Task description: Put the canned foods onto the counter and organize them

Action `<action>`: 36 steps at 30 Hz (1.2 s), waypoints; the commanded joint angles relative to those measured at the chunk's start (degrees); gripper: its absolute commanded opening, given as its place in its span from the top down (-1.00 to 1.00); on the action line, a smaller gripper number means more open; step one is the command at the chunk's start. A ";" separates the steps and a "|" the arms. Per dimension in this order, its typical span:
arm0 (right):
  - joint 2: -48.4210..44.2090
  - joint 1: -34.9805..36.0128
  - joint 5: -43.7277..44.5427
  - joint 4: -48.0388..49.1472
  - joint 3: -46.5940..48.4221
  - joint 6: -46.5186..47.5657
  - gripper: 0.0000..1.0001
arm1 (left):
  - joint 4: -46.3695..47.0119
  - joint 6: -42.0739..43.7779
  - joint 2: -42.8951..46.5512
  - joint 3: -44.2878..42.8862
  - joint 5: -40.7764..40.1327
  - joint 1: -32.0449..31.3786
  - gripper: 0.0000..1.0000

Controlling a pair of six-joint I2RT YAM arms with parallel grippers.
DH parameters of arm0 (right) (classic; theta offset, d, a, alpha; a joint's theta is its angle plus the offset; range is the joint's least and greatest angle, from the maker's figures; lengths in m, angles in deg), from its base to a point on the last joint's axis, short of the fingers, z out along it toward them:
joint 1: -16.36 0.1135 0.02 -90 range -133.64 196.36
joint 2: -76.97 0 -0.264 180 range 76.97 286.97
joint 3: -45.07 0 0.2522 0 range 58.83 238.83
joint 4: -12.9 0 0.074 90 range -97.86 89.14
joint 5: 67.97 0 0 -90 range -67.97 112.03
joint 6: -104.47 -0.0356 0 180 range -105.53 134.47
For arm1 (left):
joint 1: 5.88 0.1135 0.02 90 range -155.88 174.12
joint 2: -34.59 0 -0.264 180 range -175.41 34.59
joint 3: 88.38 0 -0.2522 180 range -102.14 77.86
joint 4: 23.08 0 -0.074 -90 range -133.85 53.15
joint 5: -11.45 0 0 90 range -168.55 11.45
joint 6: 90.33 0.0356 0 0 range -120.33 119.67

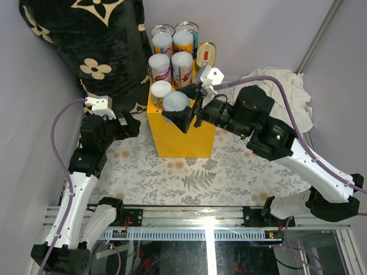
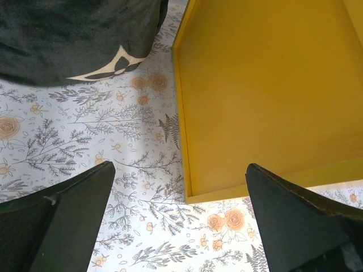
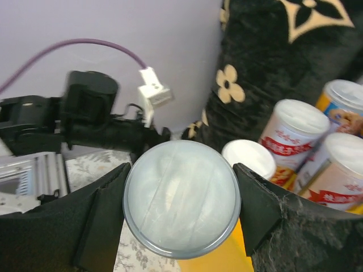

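My right gripper [image 1: 182, 109] [image 3: 181, 198] is shut on a can with a frosted white lid [image 1: 176, 102] [image 3: 180, 195], one finger on each side. It holds the can upright over the middle of the yellow counter's front edge. Several canned foods stand in rows on the counter's top behind it: white-lidded cans [image 1: 161, 89] [image 3: 248, 158], orange-label cans [image 1: 183, 40], and a flat oval gold tin [image 1: 206, 54]. My left gripper [image 1: 129, 123] [image 2: 180, 165] is open and empty, well above the mat beside the counter's left face [image 2: 266, 85].
A black cushion with cream flowers [image 1: 86, 40] [image 2: 74, 34] leans against the back wall, close to the counter's left side. A white cloth [image 1: 287, 86] lies at the back right. The floral mat [image 1: 172, 177] covers the table up to the metal rail [image 1: 200, 220].
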 commanded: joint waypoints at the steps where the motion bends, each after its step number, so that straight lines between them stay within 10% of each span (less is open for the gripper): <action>1: 4.81 -2.69 6.42 -5.00 7.05 -0.22 1.00 | 1.51 0.42 1.22 -0.85 0.83 0.52 -0.99; 36: 9.35 -14.44 4.59 -1.66 4.26 -4.14 1.00 | 1.40 -0.02 -0.63 -0.84 0.22 0.51 -0.99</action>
